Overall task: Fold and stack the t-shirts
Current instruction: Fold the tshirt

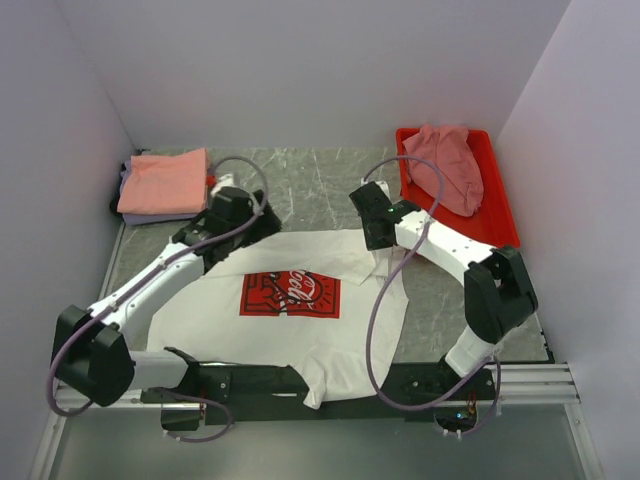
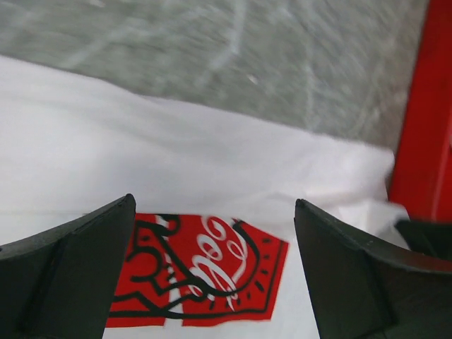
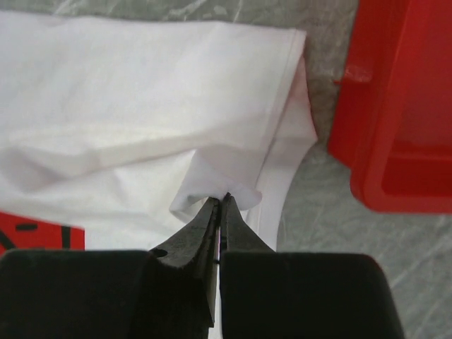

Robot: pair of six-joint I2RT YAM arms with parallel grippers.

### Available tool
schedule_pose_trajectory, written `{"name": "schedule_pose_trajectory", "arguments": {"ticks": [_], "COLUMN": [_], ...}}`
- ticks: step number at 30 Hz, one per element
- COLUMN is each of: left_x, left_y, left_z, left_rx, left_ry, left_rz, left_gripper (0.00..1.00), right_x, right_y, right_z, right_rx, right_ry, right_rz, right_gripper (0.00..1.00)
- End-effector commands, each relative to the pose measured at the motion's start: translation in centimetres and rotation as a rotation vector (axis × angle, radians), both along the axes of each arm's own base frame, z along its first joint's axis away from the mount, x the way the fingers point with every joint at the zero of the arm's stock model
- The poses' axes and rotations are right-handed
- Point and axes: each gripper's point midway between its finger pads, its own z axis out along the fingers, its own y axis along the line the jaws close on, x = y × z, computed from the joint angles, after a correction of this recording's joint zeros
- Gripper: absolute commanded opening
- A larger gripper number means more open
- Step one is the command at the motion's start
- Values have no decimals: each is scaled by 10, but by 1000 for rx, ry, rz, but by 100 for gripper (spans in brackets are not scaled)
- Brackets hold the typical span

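Note:
A white t-shirt point(image 1: 290, 320) with a red rectangular print point(image 1: 290, 294) lies spread in the middle of the table. My left gripper point(image 2: 212, 233) is open above the shirt's far left part, with the red print point(image 2: 205, 272) between its fingers. My right gripper point(image 3: 221, 201) is shut on a fold of the white shirt's point(image 3: 141, 106) right sleeve edge, near the shirt's far right corner point(image 1: 380, 255). A folded salmon-orange shirt point(image 1: 165, 180) lies on a lavender one point(image 1: 150, 215) at the far left. A dusty-pink shirt point(image 1: 448, 165) lies crumpled in the red tray point(image 1: 500, 215).
The red tray stands at the far right, close to my right gripper, and shows in the right wrist view point(image 3: 402, 106) and the left wrist view point(image 2: 424, 127). White walls close in the table on three sides. The arm bases sit at the near edge.

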Motion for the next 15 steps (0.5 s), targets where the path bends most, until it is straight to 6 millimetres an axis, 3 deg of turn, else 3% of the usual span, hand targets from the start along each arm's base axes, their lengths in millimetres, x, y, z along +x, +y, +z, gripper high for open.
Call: {"name": "schedule_pose_trajectory", "arguments": {"ticks": [1,2,4,5,8,11,13,14,15], "left_x": [5,-1,-3,-9,-20,-36,-47,-55,-58], "left_y": [-62,-89,-115,-142,-184,-226,-246,-257,-265], "left_z": [19,25,8,2,-1,-31,-36,-48,-49], "left_rx": [-25,-25,26,43,54,41,3,4,-8], "left_ry": [-83,-96,-65,-48,-40,18,39,61,63], "left_rz": [-200,-267,-333,-395,-505,-624,-687,-719,-734], "left_gripper": [99,99,99,99,98,97,93,90,84], "right_x": [33,35,40,43,47,47,46,44,43], "right_y": [17,19,22,20,22,24,30,30,31], "right_z": [0,-2,-7,-10,-20,-25,-24,-26,-28], "right_rx": [127,145,157,171,237,307,367,380,391], "right_ry": [-47,-40,-31,-26,0,25,33,46,54], "right_rz": [21,29,48,46,44,59,86,92,95], "right_gripper": [0,0,0,0,0,0,0,0,0]}}
